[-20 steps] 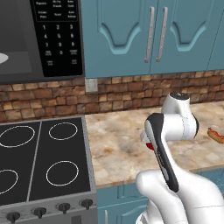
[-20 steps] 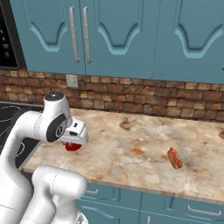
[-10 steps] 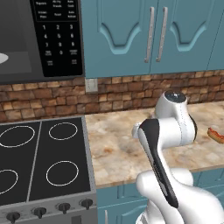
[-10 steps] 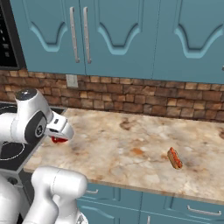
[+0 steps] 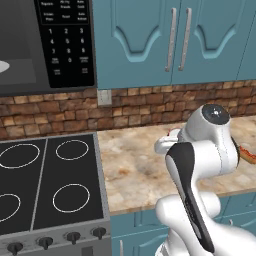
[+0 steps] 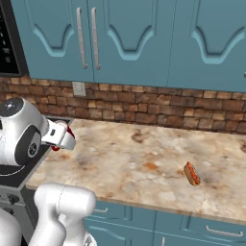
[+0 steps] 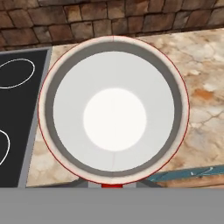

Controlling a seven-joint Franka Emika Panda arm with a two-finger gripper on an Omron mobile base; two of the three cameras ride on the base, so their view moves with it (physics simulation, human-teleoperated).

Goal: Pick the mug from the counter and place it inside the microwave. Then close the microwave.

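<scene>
Red mug fills the jaws' grip above counter, between stovetop and hotdog.

mug: mostly hidden behind the arm, just a red sliver showing; handle not visible | end effector: fingers covered by the mug, state cannot be told | microwave: cut off by top and left edges, door partly in frame | hotdog: half hidden behind the arm at right edge
</scene>
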